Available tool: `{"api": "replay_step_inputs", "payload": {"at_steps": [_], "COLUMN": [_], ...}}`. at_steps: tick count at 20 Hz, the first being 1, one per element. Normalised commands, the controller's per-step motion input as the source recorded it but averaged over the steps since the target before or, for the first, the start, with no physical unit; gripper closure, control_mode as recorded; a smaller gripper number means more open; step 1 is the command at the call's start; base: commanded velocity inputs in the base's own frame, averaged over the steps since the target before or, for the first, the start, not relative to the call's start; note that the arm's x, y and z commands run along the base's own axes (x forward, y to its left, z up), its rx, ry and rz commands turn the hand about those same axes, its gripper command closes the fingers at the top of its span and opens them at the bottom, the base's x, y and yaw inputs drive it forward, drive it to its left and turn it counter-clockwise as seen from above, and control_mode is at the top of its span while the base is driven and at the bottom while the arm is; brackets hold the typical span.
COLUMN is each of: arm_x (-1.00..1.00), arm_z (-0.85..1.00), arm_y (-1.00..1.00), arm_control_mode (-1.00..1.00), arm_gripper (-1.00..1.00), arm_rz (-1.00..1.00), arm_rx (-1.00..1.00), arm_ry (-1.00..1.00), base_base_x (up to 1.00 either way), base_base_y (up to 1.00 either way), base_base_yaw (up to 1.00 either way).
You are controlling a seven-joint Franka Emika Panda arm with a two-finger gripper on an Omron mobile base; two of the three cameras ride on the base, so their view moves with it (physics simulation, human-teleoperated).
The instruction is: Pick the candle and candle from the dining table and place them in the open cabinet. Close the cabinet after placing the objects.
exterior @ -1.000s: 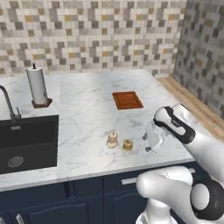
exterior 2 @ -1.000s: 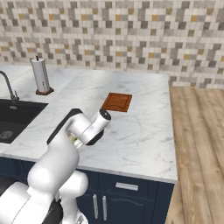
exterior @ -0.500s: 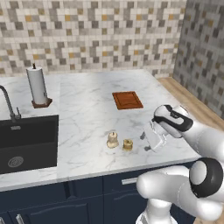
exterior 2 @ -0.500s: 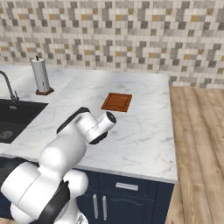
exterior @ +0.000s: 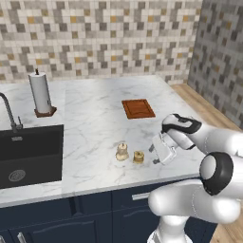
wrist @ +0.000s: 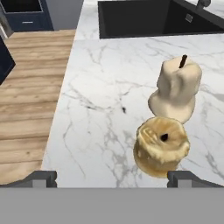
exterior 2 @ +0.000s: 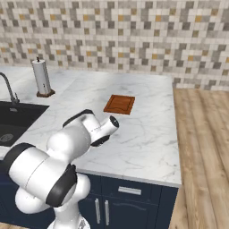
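While the gripper (exterior: 160,153) hung with its fingers spread apart and empty just beside the golden candle (exterior: 138,157), that candle stood on the dining table (exterior: 95,123), a small gap away from the cream candle (exterior: 122,151) on the sink (exterior: 28,154) side.

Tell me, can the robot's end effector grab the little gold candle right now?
Probably yes. The end effector is open and sits close beside the golden candle on the dining table, with bare marble between them. The cream candle stands just beyond, so it should aim carefully.
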Motion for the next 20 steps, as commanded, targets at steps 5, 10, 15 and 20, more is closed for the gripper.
{"api": "replay_step_inputs", "payload": {"at_steps": [5,10,15,20], "arm_x": [0.15,0.16,0.14,0.10], "arm_z": [-0.03,-0.13,-0.18,-0.10], "arm_y": [0.10,0.08,0.02,0.00], "arm_control_mode": [-1.00,-1.00,-1.00,-1.00], "arm_gripper": [-1.00,-1.00,-1.00,-1.00], "arm_rz": [0.00,0.00,0.00,0.00], "arm_rx": [0.01,0.00,0.00,0.03], "arm_ry": [0.00,0.00,0.00,0.00], "base_base_x": [0.00,0.00,0.00,0.00], "base_base_y": [0.00,0.00,0.00,0.00], "base_base_yaw": [0.00,0.00,0.00,0.00]}}
